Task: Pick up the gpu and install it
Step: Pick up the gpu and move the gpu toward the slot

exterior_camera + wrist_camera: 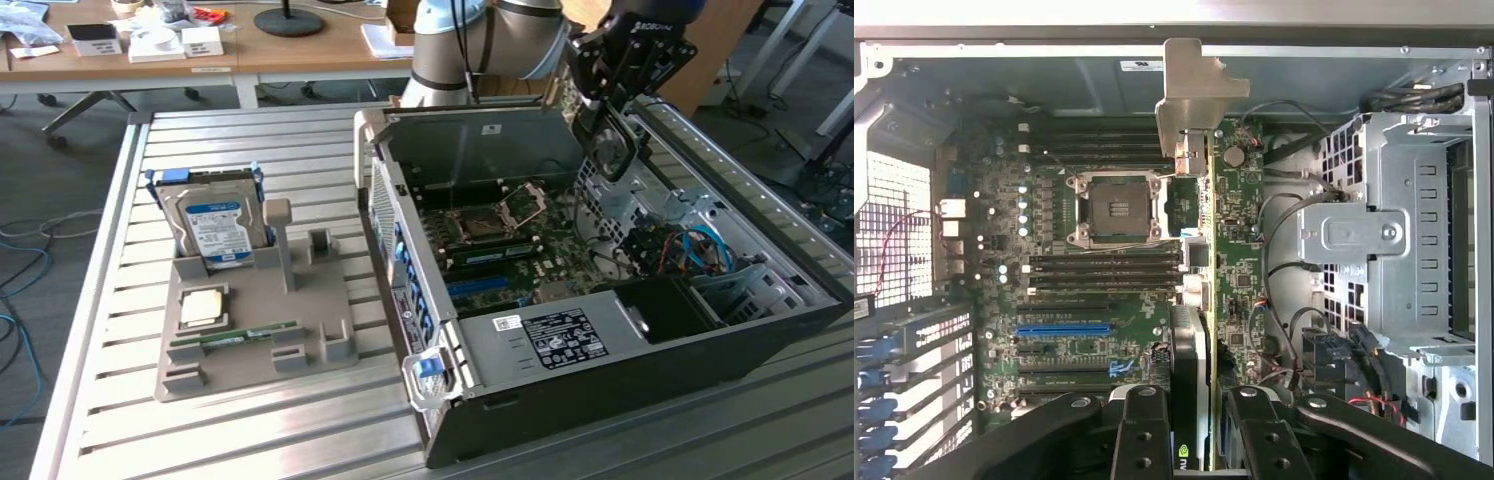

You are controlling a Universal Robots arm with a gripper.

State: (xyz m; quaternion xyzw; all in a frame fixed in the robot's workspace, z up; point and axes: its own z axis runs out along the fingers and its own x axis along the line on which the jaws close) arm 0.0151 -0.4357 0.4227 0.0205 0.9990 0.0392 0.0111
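- Hand (1199, 445) is clamped on one end of the gpu (1208, 250), fingers partly closed against its two faces.
- It holds the gpu above the open computer case (601, 400), which lies on the desk (267, 430), and over the motherboard (1104, 290).
- The gpu is seen edge-on. Its long axis runs straight away from the hand, with the silver bracket (1192, 95) at the far end and the green side facing the drive cage (1394, 240).
- Risk: the gpu sits beside the blue slot (1064, 329), not over it, so lowering it now could scrape the board parts.
- Risk: the bracket may snag the loose cables (1284, 250) or the case wall.
- Risk: the one-ended grip may let the gpu pivot.
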